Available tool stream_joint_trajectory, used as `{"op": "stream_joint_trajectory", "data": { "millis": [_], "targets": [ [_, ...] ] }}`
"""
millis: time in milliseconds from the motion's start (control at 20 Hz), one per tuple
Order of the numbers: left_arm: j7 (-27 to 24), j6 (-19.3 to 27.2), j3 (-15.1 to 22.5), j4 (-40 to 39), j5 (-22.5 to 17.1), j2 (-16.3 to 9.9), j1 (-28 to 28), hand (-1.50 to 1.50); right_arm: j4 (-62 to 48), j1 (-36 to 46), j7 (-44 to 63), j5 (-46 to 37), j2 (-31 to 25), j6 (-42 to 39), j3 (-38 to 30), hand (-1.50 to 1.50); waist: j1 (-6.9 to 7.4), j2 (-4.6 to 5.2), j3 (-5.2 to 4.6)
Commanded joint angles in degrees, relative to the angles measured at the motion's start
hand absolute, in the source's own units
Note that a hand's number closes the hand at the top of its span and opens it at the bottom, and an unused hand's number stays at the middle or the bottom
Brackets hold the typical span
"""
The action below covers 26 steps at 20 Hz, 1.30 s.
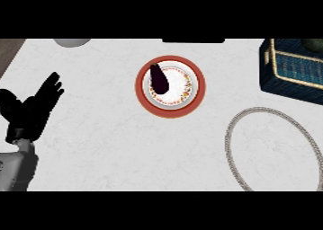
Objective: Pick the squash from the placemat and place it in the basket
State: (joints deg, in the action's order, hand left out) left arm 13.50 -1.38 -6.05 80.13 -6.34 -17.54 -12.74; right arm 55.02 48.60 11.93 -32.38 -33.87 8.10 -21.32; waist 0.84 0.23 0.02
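Note:
The round placemat (pixel 228 134) with a grey beaded rim lies at the lower right, and nothing shows on it. A dark blue woven basket (pixel 293 83) with a tan rim stands at the upper right. In its far corner lies a dark green rounded thing (pixel 316 44), possibly the squash, partly cut off by the view's edge. My left hand (pixel 27 108) rests open at the far left, fingers up, far from both. My right hand does not show.
A red-rimmed plate (pixel 197 85) sits at the centre top with a dark purple eggplant (pixel 160 80) on it. A grey rounded object (pixel 72 42) and a black object (pixel 194 40) sit at the top edge. A brown wooden surface (pixel 4 54) fills the top left corner.

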Motion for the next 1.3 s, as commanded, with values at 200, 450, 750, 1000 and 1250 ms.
{"op": "stream_joint_trajectory", "data": {
  "millis": [200, 450, 750, 1000, 1250],
  "targets": [
    [-1.2, 0.7, 0.4, -3.2, 2.1, 1.6, -2.7, 0.00, -14.4, 6.1, -12.8, 3.1, -2.5, 0.8, -2.0, -1.50, 0.14, 0.17, 0.01],
    [-1.0, -1.3, -1.3, 0.2, 0.3, -0.1, 1.0, 0.00, -13.2, 7.4, -8.5, 8.6, -3.2, 4.6, -8.8, -1.50, 0.00, -0.14, 0.01],
    [-0.7, 0.8, -1.0, 1.8, 1.4, 1.1, 2.5, 0.00, -16.0, 4.0, -9.6, 18.3, -9.8, 3.1, -20.1, -1.50, -0.38, -0.16, 0.07],
    [-2.0, -0.2, -0.9, 0.8, 1.7, 1.1, 3.1, 0.00, -20.7, -3.1, -13.8, 23.7, -19.5, -9.1, -24.9, -1.50, -0.86, -0.11, 0.06],
    [-2.2, -0.7, -0.9, -3.5, 1.9, 1.3, -0.5, 0.00, -28.8, -8.6, -18.4, 25.5, -26.8, -21.7, -26.1, -1.50, -0.79, 0.27, 0.11]
  ]
}}
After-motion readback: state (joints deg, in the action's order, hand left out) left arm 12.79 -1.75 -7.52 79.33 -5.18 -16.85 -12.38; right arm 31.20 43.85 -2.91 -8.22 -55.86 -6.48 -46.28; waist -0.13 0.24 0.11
